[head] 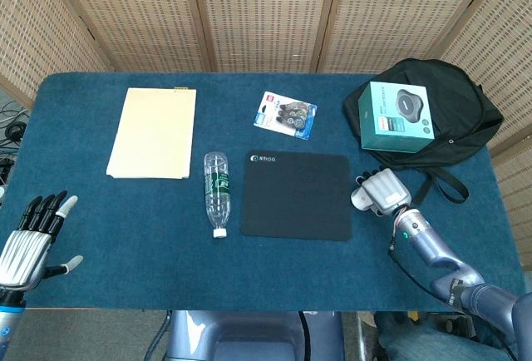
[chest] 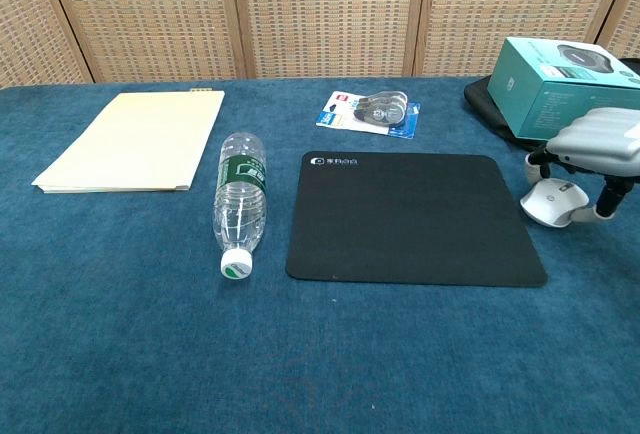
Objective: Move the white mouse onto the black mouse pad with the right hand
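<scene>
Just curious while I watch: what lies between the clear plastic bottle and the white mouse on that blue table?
The black mouse pad fills that stretch, between the clear plastic bottle and the white mouse. The chest view shows it best.

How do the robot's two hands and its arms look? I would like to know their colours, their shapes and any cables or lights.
Both are human-shaped. The left hand has a ribbed silver back, black fingers and pale grey fingertips. The right hand has the same ribbed silver-grey back. Its forearm is a rounded, blue-grey metallic tube with a small green light near the wrist and a thin black cable along it. No sleeves.
</scene>
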